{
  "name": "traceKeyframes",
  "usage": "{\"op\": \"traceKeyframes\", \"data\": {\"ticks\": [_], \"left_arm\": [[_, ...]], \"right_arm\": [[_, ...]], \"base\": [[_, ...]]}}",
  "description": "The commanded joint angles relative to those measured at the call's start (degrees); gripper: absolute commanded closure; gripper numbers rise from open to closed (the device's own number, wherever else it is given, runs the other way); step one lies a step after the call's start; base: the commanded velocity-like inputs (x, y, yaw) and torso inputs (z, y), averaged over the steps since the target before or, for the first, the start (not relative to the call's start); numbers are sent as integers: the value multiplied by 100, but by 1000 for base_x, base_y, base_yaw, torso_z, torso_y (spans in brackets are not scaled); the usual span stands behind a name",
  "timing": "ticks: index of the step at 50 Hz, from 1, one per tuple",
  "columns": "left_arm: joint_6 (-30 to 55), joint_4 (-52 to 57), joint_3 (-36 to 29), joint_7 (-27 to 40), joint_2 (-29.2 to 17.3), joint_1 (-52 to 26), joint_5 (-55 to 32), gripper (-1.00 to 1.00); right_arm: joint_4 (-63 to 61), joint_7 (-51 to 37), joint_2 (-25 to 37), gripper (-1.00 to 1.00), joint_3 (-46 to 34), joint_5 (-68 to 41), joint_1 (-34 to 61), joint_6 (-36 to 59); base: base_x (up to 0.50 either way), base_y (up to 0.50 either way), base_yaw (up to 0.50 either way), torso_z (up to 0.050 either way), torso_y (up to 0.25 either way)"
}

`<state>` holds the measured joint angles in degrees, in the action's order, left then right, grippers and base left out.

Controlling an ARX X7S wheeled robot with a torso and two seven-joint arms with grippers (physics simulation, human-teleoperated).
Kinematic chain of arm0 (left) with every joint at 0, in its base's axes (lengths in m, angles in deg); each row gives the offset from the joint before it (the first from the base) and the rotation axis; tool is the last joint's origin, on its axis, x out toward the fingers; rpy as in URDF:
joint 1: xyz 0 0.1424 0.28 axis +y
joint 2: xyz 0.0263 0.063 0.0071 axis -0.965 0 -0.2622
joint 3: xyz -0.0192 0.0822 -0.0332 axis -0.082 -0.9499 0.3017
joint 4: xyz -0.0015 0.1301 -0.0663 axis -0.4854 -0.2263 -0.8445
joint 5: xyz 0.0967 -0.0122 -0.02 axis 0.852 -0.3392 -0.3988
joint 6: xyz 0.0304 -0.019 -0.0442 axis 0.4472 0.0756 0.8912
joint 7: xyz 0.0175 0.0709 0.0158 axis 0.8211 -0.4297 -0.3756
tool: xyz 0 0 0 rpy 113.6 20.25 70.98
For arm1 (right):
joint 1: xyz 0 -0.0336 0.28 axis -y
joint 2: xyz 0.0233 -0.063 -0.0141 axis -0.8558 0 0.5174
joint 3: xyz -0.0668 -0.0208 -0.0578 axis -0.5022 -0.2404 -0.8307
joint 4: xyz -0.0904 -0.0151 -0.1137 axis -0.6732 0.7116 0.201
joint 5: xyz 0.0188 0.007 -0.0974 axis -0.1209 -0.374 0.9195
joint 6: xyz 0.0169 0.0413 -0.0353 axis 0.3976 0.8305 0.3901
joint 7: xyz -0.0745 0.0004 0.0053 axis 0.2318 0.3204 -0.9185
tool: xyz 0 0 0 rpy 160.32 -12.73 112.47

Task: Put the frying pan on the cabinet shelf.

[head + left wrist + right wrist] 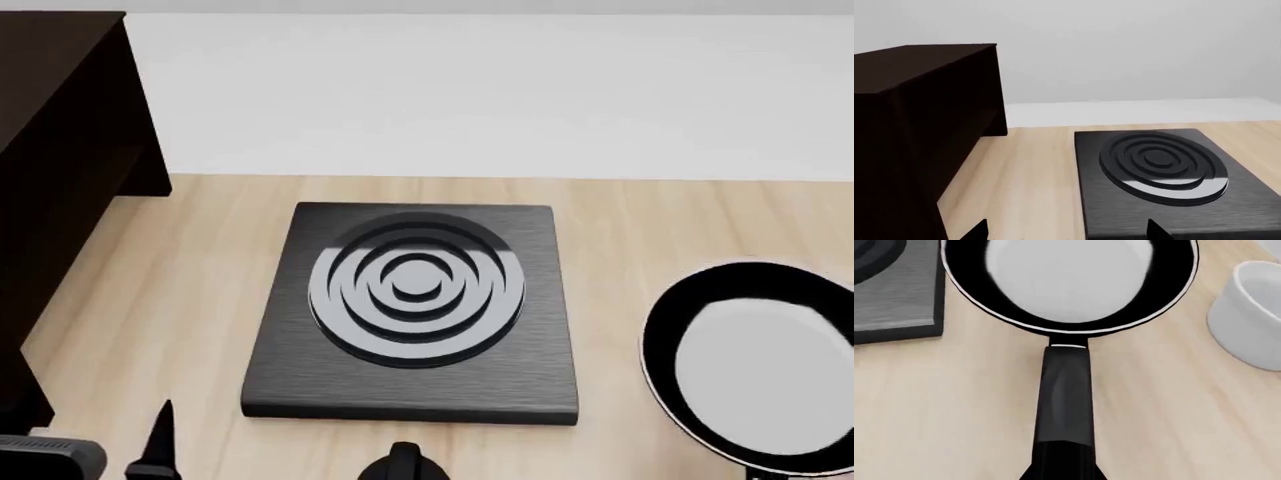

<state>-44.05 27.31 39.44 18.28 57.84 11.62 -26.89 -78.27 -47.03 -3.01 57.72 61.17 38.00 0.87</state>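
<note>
The frying pan (754, 365) is held above the light wooden counter to the right of the hob plate, black with a pale-grey inside. In the right wrist view the frying pan (1067, 280) fills the far part and its black handle (1066, 395) runs straight back into my right gripper (1062, 475), whose dark fingertips press on both sides of the handle's end. The dark cabinet (60, 150) stands at the far left; its flat top (921, 65) shows in the left wrist view. My left gripper (1067, 232) is open over the counter, empty, between the cabinet and the hob plate.
A square black hob plate (414, 310) with concentric rings sits mid-counter, also in the wrist views as hob plate (1167, 175) and hob plate (894, 290). A white bowl (1247, 315) stands just right of the pan. A small dark part (400, 462) shows at the lower edge.
</note>
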Motion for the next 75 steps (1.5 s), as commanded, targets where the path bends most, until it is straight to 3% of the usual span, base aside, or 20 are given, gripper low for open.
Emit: {"op": "traceKeyframes", "data": {"ticks": [1,4,8,12,16,18,23,25,29,31,33,36,40,42,46,49,53,60,65,75], "left_arm": [[202,-167,97,-68,59,-157,-254,-100],[556,-314,-242,49,-104,-462,26,-100],[799,-449,11,13,44,-923,-292,-100],[1135,-628,18,-35,97,-1441,-446,-100],[1645,-832,349,-147,254,-1996,-944,-100],[2216,-1134,363,-140,271,-2402,-1132,-100],[2347,-1236,619,-322,439,-2729,-1524,-100],[2250,-1274,259,-633,226,-2810,-1488,-100],[2547,-1638,1107,-586,606,-3087,-2075,-100],[2704,-1660,1106,-809,541,-3174,-2310,-100],[3296,-1886,1829,-629,845,-3327,-2950,-100],[3228,-1864,1499,-723,641,-3328,-2798,-100],[3648,-1873,2114,-625,926,-3447,-3440,-100],[4146,-2064,2641,-256,1135,-3617,-3866,-100],[4381,-2096,2770,-120,1120,-3816,-4136,-100],[4958,-2538,3011,822,1131,-4095,-5111,-100],[4919,-2833,3095,1716,1126,-4237,-6176,-100],[4754,-2921,2905,2196,1090,-4150,-6743,-100],[4639,-3295,2843,3430,1156,-4143,-8404,-100],[4206,-3294,2383,3924,1180,-4165,-9149,-100]], "right_arm": [[-619,89,439,100,-721,98,705,579],[-549,83,495,100,-827,-7,905,605],[-398,-240,823,100,-1093,-652,1457,618],[-23,-1974,1458,100,-1122,-3178,2142,617],[234,-2723,1701,100,-1311,-4346,2811,596],[320,-2706,1747,100,-1505,-4476,3112,547],[463,-2823,1804,100,-1861,-4742,3657,539],[500,-2800,1898,100,-2234,-4554,3828,310],[600,-2494,1924,100,-2756,-4383,3886,-236],[677,-2310,1974,100,-3043,-4220,3873,-563],[743,-2034,2048,100,-3339,-4108,3894,-856],[935,-1698,2144,100,-3648,-3766,3780,-1506],[1139,-1367,2234,100,-3968,-3434,3694,-2133],[1192,-1262,2231,100,-3982,-3409,3681,-2302],[1201,-1167,2236,100,-4046,-3375,3735,-2399],[1117,-1120,2205,100,-4052,-3446,3792,-2380],[1089,-1134,2178,100,-4114,-3463,3819,-2312],[1037,-1163,2083,100,-4201,-3501,3896,-2223],[990,-1197,2025,100,-4159,-3597,3950,-2135],[996,-1166,1991,100,-4296,-3572,3959,-2150]], "base": [[0,0,0,0,0],[0,1,-1,0,0],[0,0,0,0,0],[0,0,-1,0,4],[0,1,-1,0,0],[0,0,0,0,0],[0,1,-1,0,2],[0,1,-2,0,0],[0,1,0,0,0],[0,0,0,0,5],[0,1,0,0,0],[0,0,-1,5,0],[0,0,0,0,3],[0,0,-2,0,0],[0,1,-1,0,0],[0,1,0,0,4],[0,1,-1,0,0],[0,0,-1,0,1],[0,0,-1,0,2],[0,0,0,1,1]]}}
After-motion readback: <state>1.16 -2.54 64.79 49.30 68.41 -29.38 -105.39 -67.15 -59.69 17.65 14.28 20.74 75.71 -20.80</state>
